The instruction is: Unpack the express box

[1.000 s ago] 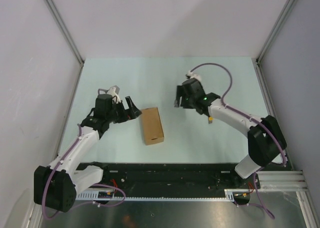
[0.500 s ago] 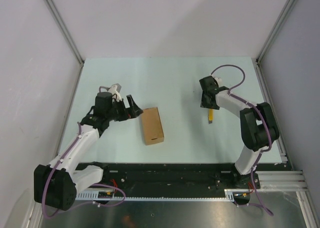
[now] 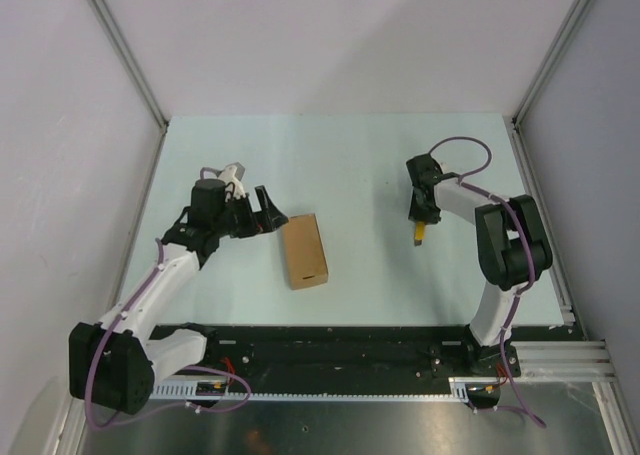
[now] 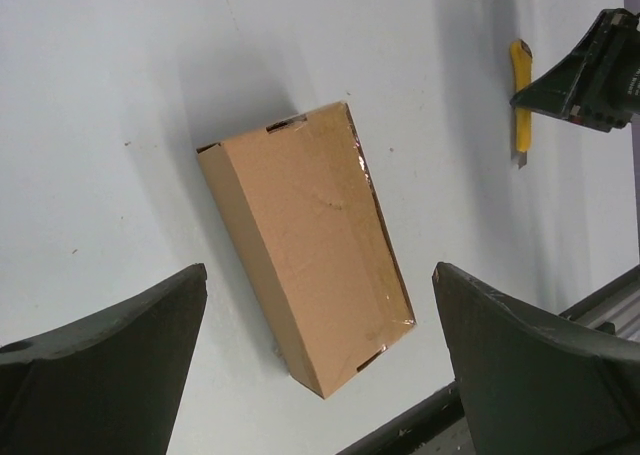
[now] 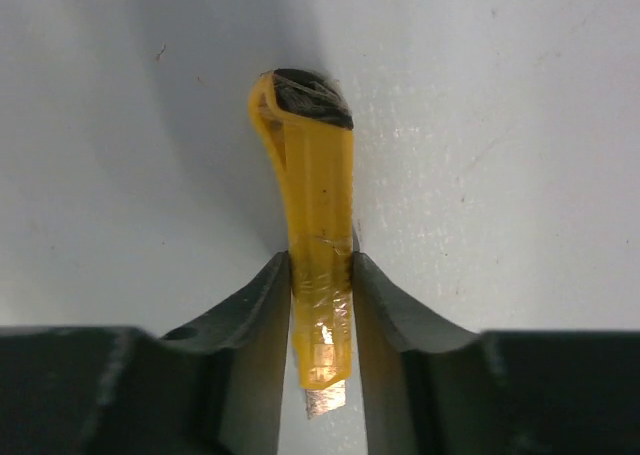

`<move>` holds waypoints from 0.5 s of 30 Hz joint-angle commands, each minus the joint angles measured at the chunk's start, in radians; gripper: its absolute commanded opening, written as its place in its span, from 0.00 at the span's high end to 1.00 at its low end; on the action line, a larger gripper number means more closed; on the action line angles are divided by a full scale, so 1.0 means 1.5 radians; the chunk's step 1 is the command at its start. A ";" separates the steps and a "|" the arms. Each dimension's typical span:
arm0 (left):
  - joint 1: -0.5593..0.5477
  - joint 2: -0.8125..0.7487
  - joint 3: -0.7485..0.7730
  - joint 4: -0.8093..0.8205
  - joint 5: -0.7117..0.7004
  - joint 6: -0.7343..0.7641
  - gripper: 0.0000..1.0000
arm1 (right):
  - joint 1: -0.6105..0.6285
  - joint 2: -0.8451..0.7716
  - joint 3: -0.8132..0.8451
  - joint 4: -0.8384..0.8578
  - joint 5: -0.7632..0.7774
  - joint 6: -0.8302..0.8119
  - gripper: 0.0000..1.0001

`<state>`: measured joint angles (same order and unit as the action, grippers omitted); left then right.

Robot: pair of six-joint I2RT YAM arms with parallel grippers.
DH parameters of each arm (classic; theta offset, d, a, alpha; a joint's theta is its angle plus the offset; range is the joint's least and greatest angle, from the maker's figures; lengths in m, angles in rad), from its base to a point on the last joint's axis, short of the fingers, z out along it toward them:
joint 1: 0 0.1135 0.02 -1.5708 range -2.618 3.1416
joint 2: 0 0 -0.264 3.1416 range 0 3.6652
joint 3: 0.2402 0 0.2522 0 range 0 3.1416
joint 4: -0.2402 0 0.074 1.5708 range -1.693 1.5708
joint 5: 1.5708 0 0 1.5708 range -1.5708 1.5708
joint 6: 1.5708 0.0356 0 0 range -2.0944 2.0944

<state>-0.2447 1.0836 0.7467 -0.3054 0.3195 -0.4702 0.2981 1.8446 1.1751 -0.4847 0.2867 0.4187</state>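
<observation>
The express box (image 3: pixel 304 251) is a brown oblong carton lying flat on the pale table; in the left wrist view the box (image 4: pixel 305 242) shows taped seams and closed end flaps. My left gripper (image 3: pixel 262 214) is open, hovering just left of the box's far end, empty; its fingers (image 4: pixel 100 370) frame the box. The yellow-and-black utility knife (image 3: pixel 421 233) lies at the right. My right gripper (image 3: pixel 420 213) is shut on the knife (image 5: pixel 312 225), jaws pressing both sides near the blade end, the short blade sticking out between them.
Grey walls with metal posts enclose the table (image 3: pixel 340 155). A black rail (image 3: pixel 340 350) runs along the near edge by the arm bases. The right arm's purple cable (image 3: pixel 465 145) loops above its wrist.
My right arm swung right from near the table's middle to the knife and closed on it. My left gripper shifted slightly towards the box.
</observation>
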 commanded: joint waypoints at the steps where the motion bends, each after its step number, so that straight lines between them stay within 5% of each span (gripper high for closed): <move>1: -0.003 0.001 0.037 0.004 0.019 0.012 0.00 | -0.016 0.017 0.016 -0.004 -0.046 0.003 0.70; 7: -0.003 0.003 0.047 0.004 0.060 0.012 0.00 | -0.017 -0.010 0.016 0.007 -0.085 0.003 0.90; 15: -0.006 0.007 0.084 0.006 0.161 0.003 0.00 | 0.004 -0.173 0.016 0.053 -0.221 0.015 0.95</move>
<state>-0.2447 1.0927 0.8051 -0.3099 0.4492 -0.4702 0.2848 1.7718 1.1793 -0.4805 0.0978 0.4183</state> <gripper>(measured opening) 0.996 0.243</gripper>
